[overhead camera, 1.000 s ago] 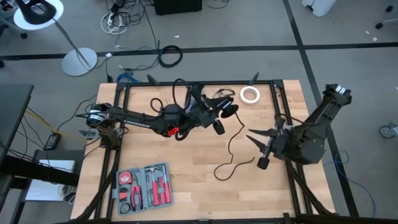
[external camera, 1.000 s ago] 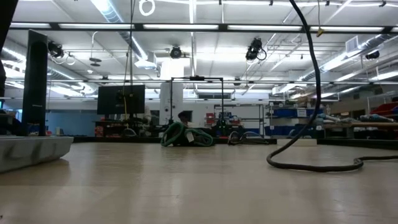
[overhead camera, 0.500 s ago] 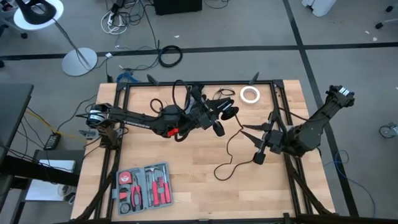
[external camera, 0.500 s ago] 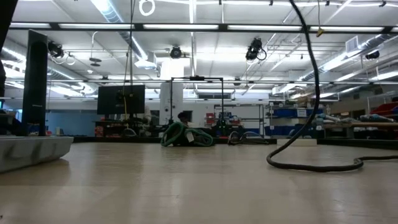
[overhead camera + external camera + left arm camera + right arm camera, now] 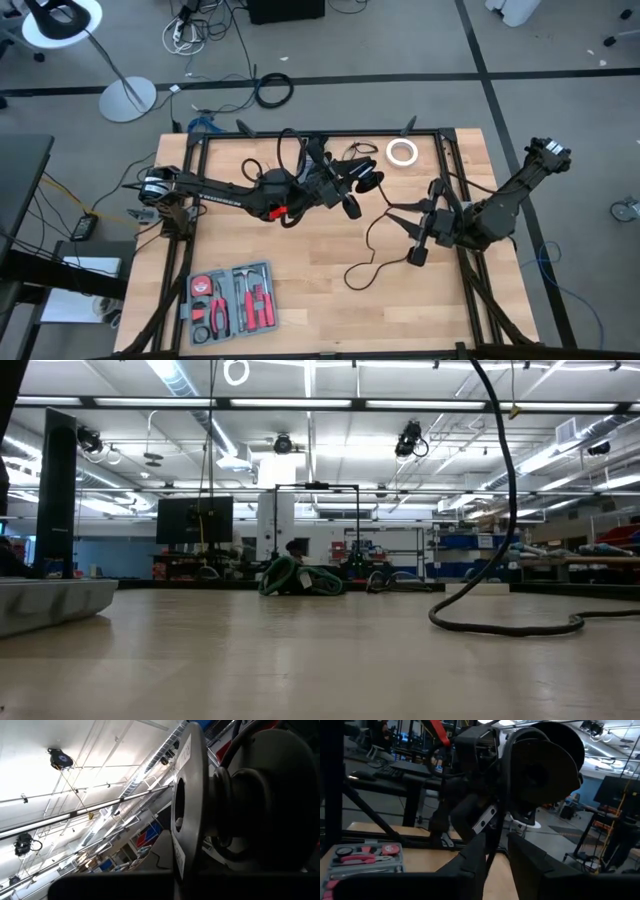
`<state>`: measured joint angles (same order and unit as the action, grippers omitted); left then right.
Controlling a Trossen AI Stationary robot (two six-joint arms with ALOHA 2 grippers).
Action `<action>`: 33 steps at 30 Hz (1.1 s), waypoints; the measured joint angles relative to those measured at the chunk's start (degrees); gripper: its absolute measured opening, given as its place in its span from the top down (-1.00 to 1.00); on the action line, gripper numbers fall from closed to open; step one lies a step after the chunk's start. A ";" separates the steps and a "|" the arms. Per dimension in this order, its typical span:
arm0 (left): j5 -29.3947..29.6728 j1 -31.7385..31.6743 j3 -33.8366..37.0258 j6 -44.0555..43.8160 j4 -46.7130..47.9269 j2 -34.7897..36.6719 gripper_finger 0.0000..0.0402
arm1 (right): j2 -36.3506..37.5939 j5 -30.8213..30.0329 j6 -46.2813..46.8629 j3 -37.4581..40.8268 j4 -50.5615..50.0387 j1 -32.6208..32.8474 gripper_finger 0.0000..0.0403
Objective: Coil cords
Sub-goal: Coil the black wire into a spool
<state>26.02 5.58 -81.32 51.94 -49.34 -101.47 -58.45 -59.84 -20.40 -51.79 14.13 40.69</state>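
Cord [image 5: 372, 232] trailing from a compact round bundle [image 5: 366, 181] near the back of the table [image 5: 300, 300], sagging forward in a loose wavy tail toward the right side. Bundle held aloft at the left gripper [image 5: 352, 195], fingers clamped fully shut – apparently on the bundle's spool, though the exact contact point cannot be made out. Tail hanging down from it, long axis running roughly back to front, then curling on the wood.

Right gripper [image 5: 495, 851] just beside that hanging stretch, fingers narrowly parted with the thin black strand passing between them – not visibly pinched. Bundle straight ahead of those fingers, above and beyond, clearly nearer the left arm. Slack, by contrast, nearer the right. Judged next: feeding slack toward the bundle, strand kept centred between the pads.
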 joint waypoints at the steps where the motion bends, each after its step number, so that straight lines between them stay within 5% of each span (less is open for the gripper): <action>1: 0.00 0.00 0.00 0.00 0.00 0.00 1.00 | -0.10 0.24 -0.02 0.00 0.18 -0.39 0.62; 18: 1.05 0.07 0.00 0.31 0.40 0.00 1.00 | -0.51 4.57 -2.88 0.00 1.94 -3.68 0.96; 33: 0.96 -0.07 0.00 0.31 4.55 0.00 1.00 | -0.51 24.39 -0.39 0.00 0.23 -14.10 0.98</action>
<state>26.98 5.52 -81.32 52.25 -44.79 -101.47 -58.96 -35.46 -20.80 -51.79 14.36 26.60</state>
